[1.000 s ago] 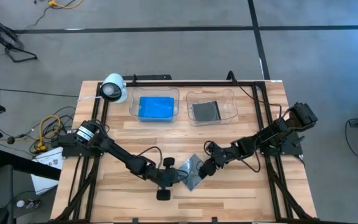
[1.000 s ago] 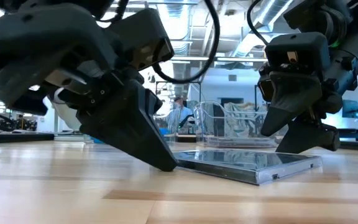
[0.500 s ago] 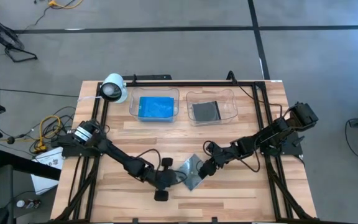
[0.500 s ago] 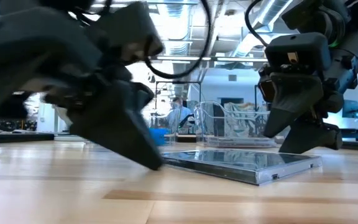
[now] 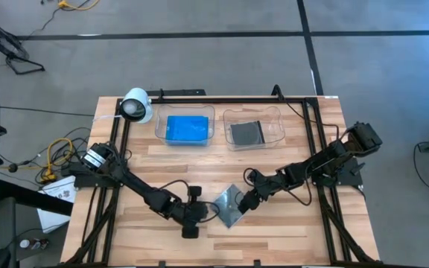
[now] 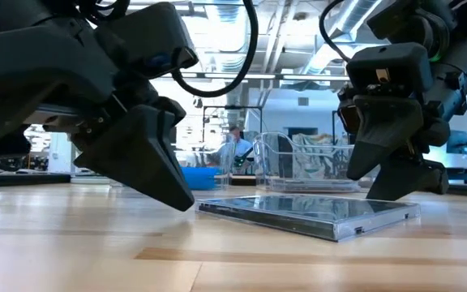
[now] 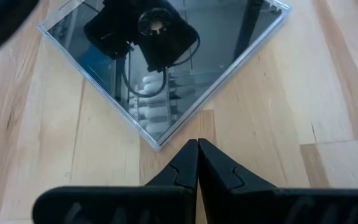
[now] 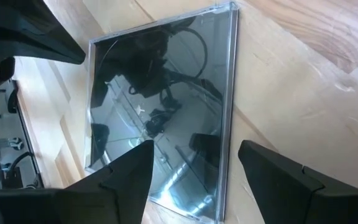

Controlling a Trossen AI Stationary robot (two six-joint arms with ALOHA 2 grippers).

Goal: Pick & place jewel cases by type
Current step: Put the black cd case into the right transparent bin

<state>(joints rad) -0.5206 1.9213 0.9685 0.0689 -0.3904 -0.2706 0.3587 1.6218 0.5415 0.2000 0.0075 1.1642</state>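
One clear/grey jewel case (image 5: 229, 205) lies flat on the wood table (image 5: 289, 231) near the front edge, turned corner-on like a diamond, dark reflective inside. Left gripper (image 7: 197, 163) has its fingers pressed tight together, holding nothing, tips just beside the case's near corner w/ a thin strip of bare wood between. Right gripper (image 8: 194, 158) is spread wide, a finger on each side of the case's other end, low over it, not pinching. Back of table: blue jewel case (image 5: 187, 128) in the left clear tray (image 5: 159, 125), a dark jewel case (image 5: 247, 132) in the right clear tray (image 5: 276, 128). White camera (image 5: 135, 105) at the back left corner.
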